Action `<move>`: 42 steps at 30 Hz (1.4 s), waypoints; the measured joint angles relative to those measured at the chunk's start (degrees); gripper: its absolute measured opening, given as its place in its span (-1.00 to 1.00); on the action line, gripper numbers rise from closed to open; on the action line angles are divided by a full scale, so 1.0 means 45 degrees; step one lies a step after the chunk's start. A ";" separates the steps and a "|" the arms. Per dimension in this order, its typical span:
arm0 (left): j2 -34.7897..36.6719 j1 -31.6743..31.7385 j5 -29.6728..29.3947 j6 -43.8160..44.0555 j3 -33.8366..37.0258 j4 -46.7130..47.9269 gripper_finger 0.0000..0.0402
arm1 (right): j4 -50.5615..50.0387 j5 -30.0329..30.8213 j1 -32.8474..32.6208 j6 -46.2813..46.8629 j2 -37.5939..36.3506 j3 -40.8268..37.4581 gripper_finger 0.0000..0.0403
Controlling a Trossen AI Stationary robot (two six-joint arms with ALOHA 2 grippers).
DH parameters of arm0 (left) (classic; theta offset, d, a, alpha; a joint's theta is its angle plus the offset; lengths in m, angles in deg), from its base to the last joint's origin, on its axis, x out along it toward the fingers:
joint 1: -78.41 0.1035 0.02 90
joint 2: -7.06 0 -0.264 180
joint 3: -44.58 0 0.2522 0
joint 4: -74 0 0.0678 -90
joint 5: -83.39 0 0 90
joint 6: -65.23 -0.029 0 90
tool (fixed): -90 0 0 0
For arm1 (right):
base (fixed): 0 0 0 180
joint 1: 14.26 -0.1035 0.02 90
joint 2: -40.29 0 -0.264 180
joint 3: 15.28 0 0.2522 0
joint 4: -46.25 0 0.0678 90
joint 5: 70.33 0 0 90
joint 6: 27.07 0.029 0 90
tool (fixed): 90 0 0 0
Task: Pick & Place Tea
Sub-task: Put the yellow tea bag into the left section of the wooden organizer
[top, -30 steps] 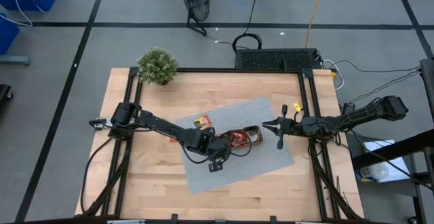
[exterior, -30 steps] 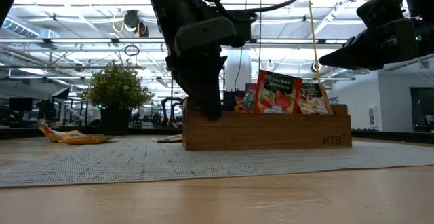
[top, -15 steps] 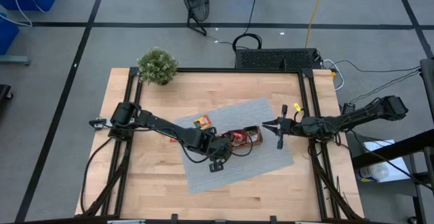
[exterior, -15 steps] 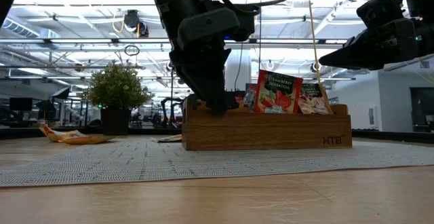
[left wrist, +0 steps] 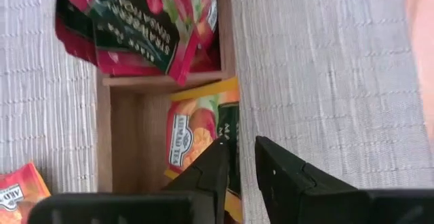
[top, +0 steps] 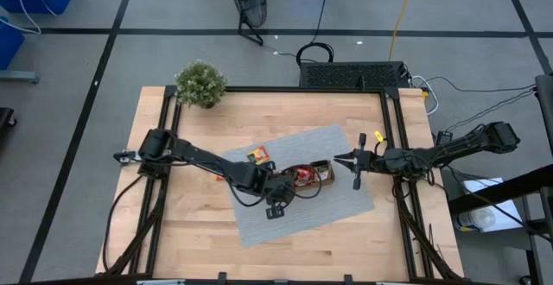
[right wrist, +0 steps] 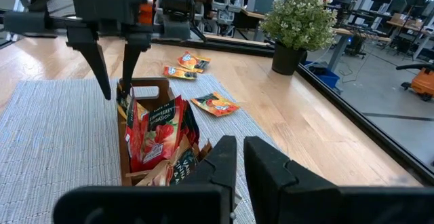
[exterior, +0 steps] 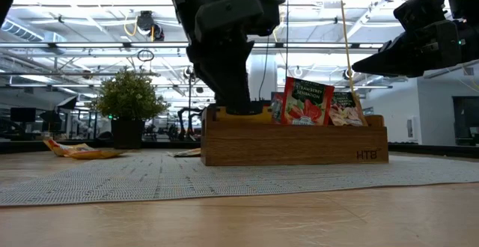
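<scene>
Nearest to me is the grey mat (exterior: 150, 180), which gives the wooden tray (exterior: 299, 148) a soft, non-slip place to sit. The tray lies with its long side across my low view.

The red sachets (exterior: 305, 101) stand on edge in the middle box of the tray. They lean a little, with their tops up and their printed faces turned my way. A pale sachet (exterior: 346, 108) stands the same way in the end box beside them. I think they stand up like this so that many can fit in one box.

The left gripper (left wrist: 241, 146) hangs right over the other end box, pointing down into it. Its fingers are nearly together, and the orange-yellow sachet (left wrist: 196, 139) lies below them, not pinched. This sachet is already inside the box, leaning against one wall with its face up toward the wrist camera. Its longer side seems to run the same way as the tray's long side. I do not hold it, so it can slide down flat beside the wall.

The right gripper (top: 339, 157) waits in the air just past the far end of the tray. Its fingers are together and hold nothing. It stays out of the way there.

Farther back, the loose sachets (exterior: 78, 151) lie flat on the table, well apart from the tray. Last of all is the plant (exterior: 129, 97), at the far corner.
</scene>
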 joint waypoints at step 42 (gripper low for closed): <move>0.0428 -0.0063 -0.0396 -0.0635 -0.0005 0.0180 -0.28 | -0.0005 0.0000 -0.0001 0.0000 0.0000 0.0000 -0.91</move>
